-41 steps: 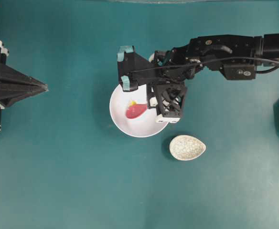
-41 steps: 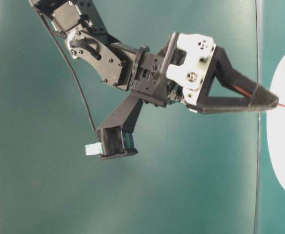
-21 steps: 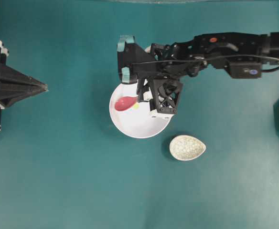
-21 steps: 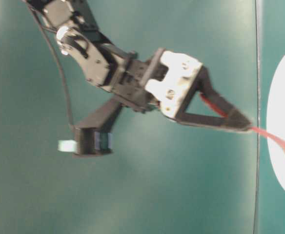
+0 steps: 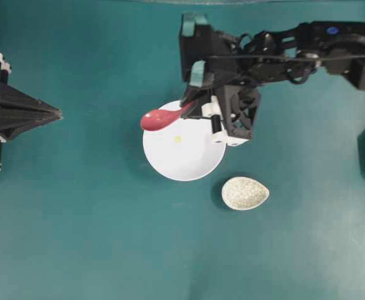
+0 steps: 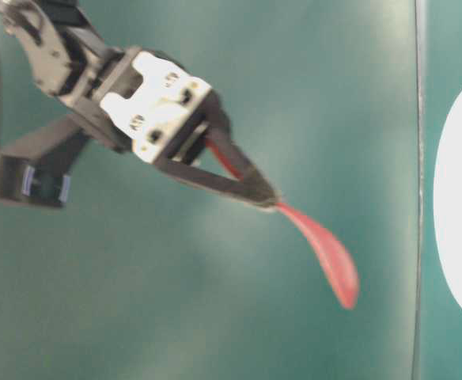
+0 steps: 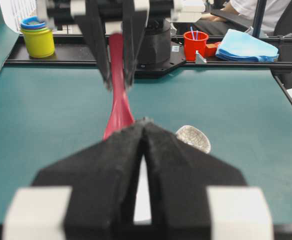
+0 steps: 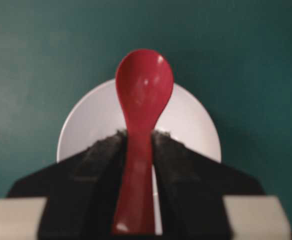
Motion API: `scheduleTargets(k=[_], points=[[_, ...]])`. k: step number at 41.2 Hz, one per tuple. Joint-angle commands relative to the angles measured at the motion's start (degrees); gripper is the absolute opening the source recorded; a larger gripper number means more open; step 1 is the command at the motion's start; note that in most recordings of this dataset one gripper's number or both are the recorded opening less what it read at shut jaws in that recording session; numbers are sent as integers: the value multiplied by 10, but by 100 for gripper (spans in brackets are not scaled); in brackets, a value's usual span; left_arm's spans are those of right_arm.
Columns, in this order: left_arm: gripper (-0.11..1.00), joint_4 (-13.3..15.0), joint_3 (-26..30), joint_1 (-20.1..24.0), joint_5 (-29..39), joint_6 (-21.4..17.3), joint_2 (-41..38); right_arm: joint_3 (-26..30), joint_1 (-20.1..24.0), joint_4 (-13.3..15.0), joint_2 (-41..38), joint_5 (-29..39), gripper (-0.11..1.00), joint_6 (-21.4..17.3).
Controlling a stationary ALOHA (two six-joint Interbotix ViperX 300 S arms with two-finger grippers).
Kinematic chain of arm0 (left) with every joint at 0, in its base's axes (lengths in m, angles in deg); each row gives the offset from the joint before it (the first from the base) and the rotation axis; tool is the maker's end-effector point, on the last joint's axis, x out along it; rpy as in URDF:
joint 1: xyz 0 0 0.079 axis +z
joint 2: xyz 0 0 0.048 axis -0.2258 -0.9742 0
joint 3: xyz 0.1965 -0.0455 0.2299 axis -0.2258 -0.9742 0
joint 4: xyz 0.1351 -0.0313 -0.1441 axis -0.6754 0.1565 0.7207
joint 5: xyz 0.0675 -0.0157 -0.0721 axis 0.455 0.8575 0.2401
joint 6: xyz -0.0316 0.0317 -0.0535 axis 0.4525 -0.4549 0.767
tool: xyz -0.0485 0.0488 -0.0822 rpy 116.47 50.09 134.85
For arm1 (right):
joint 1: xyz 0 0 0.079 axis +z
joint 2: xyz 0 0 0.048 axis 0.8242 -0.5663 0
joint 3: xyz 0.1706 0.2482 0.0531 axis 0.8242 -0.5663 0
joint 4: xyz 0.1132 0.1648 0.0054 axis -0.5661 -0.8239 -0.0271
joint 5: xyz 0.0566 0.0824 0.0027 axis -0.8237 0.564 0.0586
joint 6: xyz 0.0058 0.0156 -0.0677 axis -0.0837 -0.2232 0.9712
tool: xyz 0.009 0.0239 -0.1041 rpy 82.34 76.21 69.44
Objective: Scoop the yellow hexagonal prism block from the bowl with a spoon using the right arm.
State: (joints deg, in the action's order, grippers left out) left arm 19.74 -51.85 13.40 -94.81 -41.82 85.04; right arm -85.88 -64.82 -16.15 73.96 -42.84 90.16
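The block (image 5: pixel 178 139) is lying loose on the floor of the bowl (image 5: pixel 195 164), a little left of its middle, not in the spoon. The spoon (image 5: pixel 160 119) is hanging above the bowl's far-left rim with its scoop (image 8: pixel 144 80) empty; judging by that, the scoop missed and needs another pass. The right claw (image 5: pixel 194 107) is pinching the spoon's handle, so the scoop is sticking out ahead of the tips where it can dip into the bowl. The left claw (image 5: pixel 59 114) is resting closed and empty at the far left, clear of the work. A speckled rest (image 5: pixel 245 193) is sitting near the bowl's right. No writing is legible.
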Motion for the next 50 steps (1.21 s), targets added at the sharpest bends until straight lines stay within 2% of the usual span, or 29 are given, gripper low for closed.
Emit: scheduleTargets(k=[1,20,32,50], points=[[3,-2,15,5,-3,-1,-5,-1,1,-1,29,-2,24,-1],[3,-2,15,8,-4,-1,-5,-60,-1,2,81,-2,24,0],[3,-2,15,8,-4,-1,-5,-122,-4,1,117,-5,24,-1],[3,-2,15,12,-4,0,-4,-186,-4,2,122,-76,24,-1]])
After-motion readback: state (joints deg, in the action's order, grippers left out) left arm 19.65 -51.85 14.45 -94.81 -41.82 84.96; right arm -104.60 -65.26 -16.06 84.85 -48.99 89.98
